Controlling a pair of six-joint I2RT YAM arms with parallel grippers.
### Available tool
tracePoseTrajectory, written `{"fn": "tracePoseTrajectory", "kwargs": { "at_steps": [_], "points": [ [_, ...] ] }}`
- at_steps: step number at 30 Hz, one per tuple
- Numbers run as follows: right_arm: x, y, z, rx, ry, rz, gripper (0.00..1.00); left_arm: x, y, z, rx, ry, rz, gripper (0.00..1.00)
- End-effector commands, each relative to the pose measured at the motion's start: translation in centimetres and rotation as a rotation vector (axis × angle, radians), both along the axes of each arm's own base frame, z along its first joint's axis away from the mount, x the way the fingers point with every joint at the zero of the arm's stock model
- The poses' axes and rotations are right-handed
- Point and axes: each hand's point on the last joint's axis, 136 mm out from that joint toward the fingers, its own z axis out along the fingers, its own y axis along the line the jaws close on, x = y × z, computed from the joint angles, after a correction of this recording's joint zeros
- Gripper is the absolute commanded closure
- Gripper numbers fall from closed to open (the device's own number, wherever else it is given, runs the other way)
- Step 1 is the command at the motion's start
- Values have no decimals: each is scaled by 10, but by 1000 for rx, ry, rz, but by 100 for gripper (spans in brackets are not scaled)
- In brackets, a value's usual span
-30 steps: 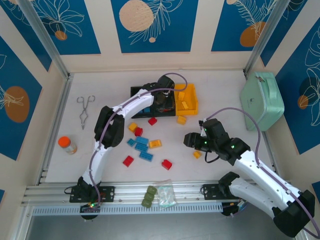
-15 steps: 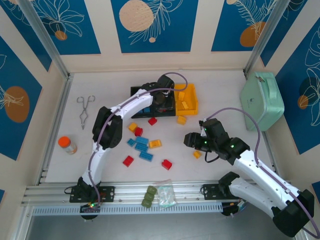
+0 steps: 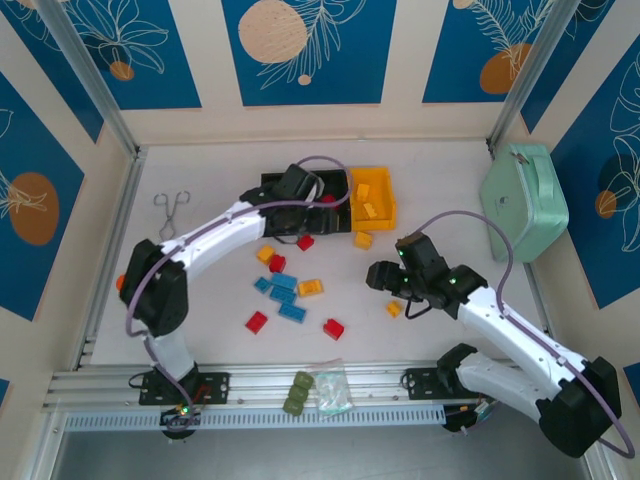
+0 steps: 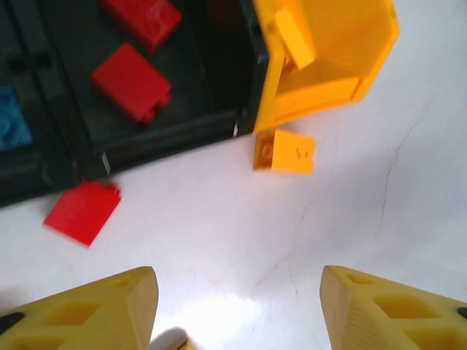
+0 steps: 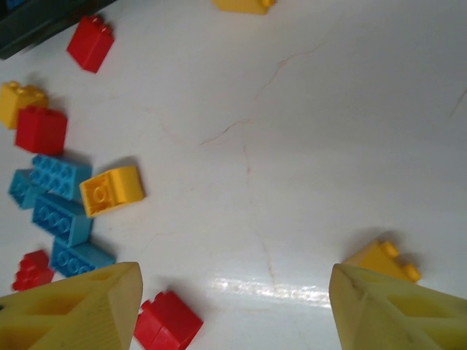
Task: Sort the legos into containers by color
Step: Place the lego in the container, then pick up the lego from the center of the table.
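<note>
Red, blue and yellow studded plastic bricks [image 3: 284,281] are scattered on a white table [image 3: 430,190] beside joined black and yellow bins [image 3: 391,200], some inside. The left gripper [image 4: 237,310] and the right gripper [image 5: 233,306] are spread.

I see yellow on my jaws, white with faint veins on the desk [image 3: 450,190], red, blue and yellow-orange on the legos [image 3: 284,281], black twice and yellow once on the containers [image 3: 372,177], mint-green on the case [image 3: 522,200].
</note>
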Motion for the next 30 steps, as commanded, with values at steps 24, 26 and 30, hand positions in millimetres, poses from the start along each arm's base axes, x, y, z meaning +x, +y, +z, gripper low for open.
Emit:
{"fn": "tracePoseTrajectory", "kwargs": {
  "at_steps": [24, 26, 30],
  "points": [
    [134, 36, -45, -274, -83, -78, 24, -122, 97, -31, -129, 25, 113, 30],
    [142, 36, -51, -289, -75, -91, 25, -123, 97, -32, -128, 31, 118, 30],
    [152, 33, -64, -312, -54, -116, 26, -124, 98, -34, -129, 34, 128, 30]
  ]
}}
